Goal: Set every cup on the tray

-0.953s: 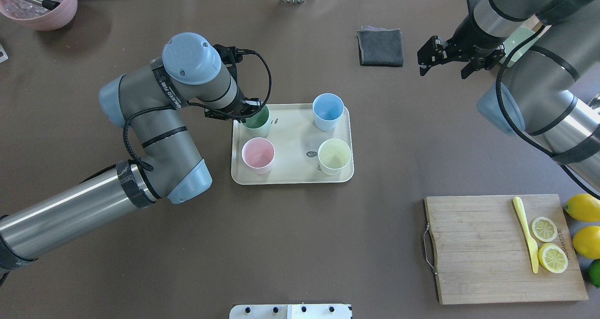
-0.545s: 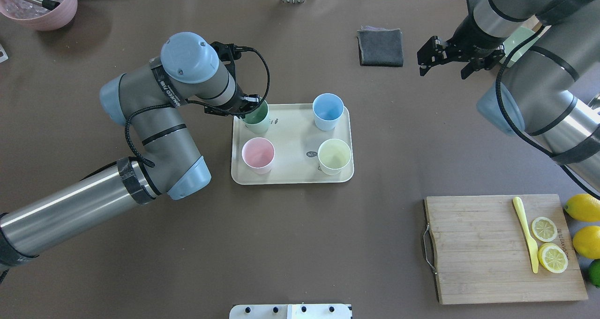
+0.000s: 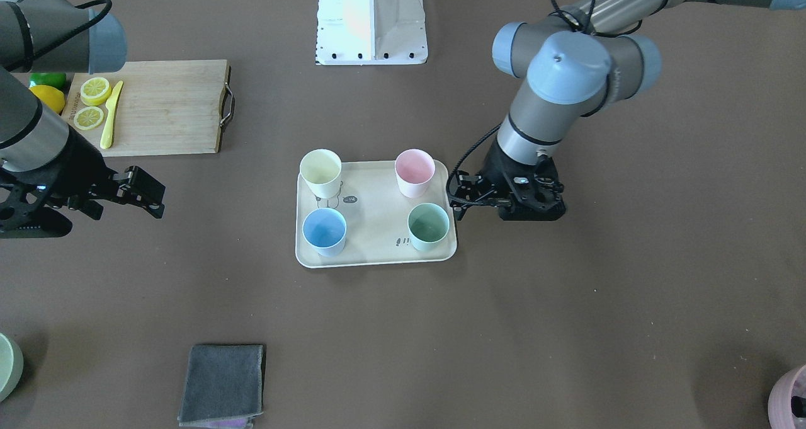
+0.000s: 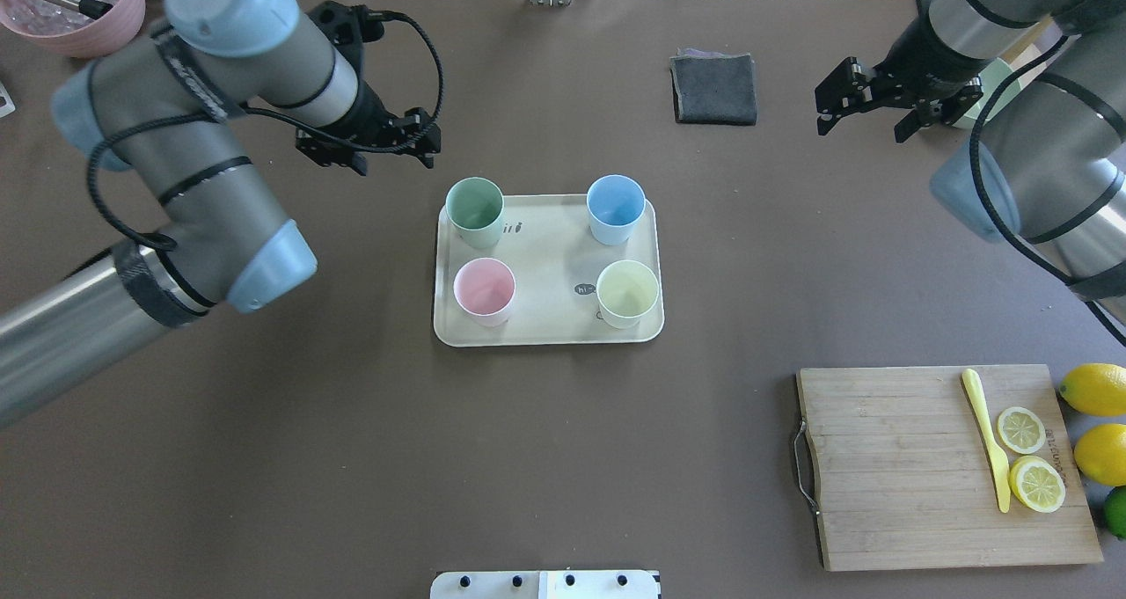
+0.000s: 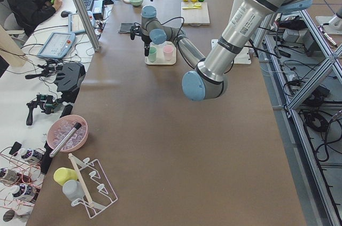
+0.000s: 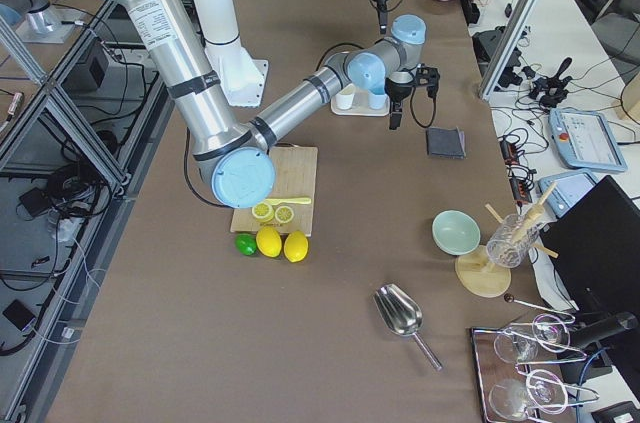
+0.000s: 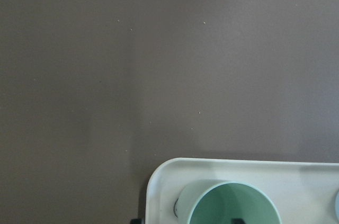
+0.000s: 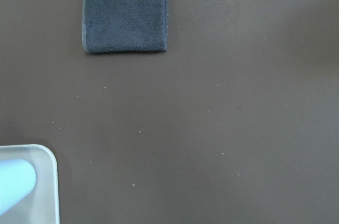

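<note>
Brown is the colour of the big table [image 4: 563,458] you look down on. Near its middle lies the cream tray [image 4: 545,260], flat on the table. You can see all four cups standing up on it, one by each corner. From the overhead camera, the mint green cup [image 4: 475,212] is at the far left corner and the light blue cup [image 4: 616,209] at the far right. The pink cup [image 4: 484,289] is at the near left and the pale yellow cup [image 4: 627,293] at the near right. None of the cups touch each other.

Your left gripper [image 4: 395,164] is off the tray, just past the corner with the mint green cup. Its two fingers are spread wide and hold nothing. Its wrist camera looks down on that cup's rim and the tray corner.

Your right gripper [image 4: 863,133] hangs well apart from the tray, near a folded grey cloth [image 4: 713,88]. Its fingers are spread too, with nothing between them.

Off to the right you see a wooden cutting board [image 4: 897,467] with lemon slices [image 4: 1029,458] and a yellow knife [image 4: 987,436] on it.
</note>
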### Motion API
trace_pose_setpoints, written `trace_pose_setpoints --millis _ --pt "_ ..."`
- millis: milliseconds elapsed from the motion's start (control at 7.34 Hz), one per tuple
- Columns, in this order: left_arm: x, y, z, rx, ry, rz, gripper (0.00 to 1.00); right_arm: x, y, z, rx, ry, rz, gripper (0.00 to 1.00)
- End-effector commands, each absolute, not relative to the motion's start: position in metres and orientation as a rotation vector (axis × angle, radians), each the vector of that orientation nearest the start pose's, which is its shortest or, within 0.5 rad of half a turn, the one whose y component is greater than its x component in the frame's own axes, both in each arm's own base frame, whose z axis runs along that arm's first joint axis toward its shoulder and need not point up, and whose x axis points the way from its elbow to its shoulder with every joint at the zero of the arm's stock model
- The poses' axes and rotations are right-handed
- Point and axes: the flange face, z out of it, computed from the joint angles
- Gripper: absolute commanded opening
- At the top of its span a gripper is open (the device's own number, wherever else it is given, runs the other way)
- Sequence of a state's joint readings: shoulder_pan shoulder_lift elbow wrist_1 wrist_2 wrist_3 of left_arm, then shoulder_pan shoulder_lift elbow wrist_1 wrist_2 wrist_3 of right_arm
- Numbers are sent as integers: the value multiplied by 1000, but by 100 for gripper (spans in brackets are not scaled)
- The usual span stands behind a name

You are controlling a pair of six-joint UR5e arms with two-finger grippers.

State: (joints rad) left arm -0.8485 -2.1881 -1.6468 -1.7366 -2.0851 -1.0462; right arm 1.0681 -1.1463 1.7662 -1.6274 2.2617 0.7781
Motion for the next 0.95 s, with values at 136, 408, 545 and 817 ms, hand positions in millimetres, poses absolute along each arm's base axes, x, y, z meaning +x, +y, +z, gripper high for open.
trace_pose_setpoints --millis 136,408,545,817 --pt "214 -581 295 186 934 -89 98 -130 -544 467 31 -799 -81 100" --pt "99 -600 378 296 812 21 98 -33 -517 548 44 -764 -106 100" --pt "43 -593 438 275 766 7 98 4 -504 581 36 -763 -87 100" --pt "-12 -573 519 179 730 -96 98 59 -488 643 17 -756 -75 100"
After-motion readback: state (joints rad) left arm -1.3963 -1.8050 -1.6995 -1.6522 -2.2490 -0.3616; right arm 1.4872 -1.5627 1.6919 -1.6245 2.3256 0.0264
